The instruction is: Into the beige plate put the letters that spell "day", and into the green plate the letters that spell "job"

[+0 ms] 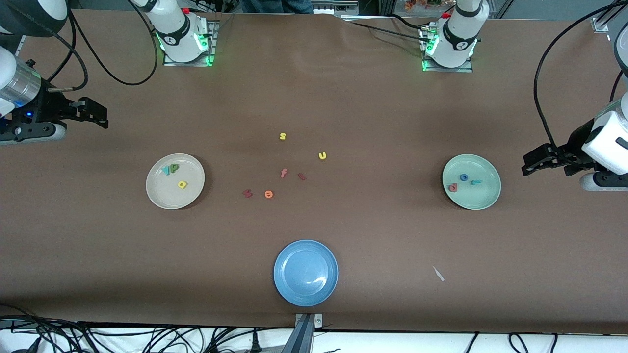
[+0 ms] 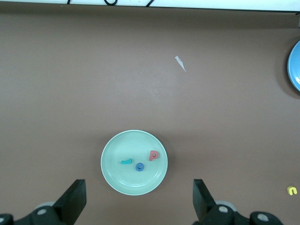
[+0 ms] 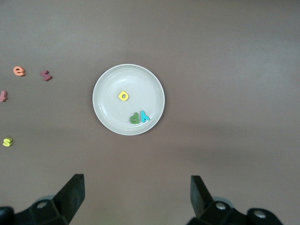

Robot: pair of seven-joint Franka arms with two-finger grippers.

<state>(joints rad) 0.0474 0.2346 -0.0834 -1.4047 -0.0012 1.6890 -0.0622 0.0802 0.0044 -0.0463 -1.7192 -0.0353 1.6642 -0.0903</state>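
beige plate (image 1: 156,193) holding day letters (image 1: 174,174) | green plate (image 1: 485,196) holding job letters (image 1: 463,182) | task looking complete | left gripper (image 2: 139,199) and right gripper (image 3: 136,197) hovering beside plates, fingers spread, gripping nothing

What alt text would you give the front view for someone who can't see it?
A brown table holds three plates: a beige plate with three letters, a green plate with three letters, and an empty blue plate nearest the camera. Six loose letters lie in the middle. Both end effectors, left and right, wait open at the table's ends.
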